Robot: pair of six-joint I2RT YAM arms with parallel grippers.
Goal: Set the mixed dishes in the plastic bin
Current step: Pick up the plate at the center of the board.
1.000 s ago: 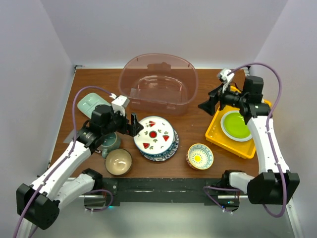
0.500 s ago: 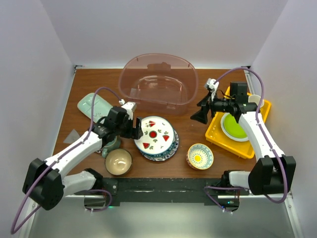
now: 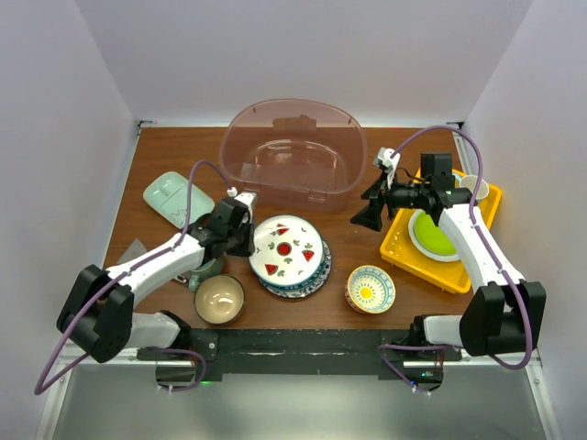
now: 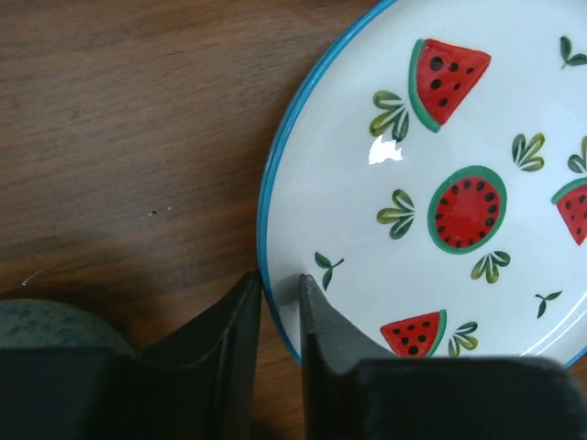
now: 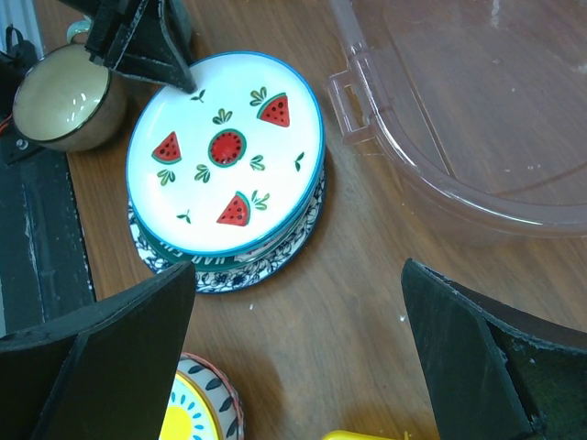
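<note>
The white plate with watermelon marks tops a stack on the blue-patterned plate. My left gripper is shut on the white plate's left rim, one finger outside the blue edge and one on its face. The teal mug sits half hidden under that arm. A tan bowl, a small patterned bowl and a mint square dish lie around. The plastic bin stands behind. My right gripper hangs open above bare wood right of the stack.
A yellow tray at the right holds a lime-green plate. White walls close in the table on three sides. The bin's latch handle faces the plate stack.
My left gripper came down to the white plate's rim and closed on it. The right gripper came down and left, toward the space between the bin and the tray, staying open.
</note>
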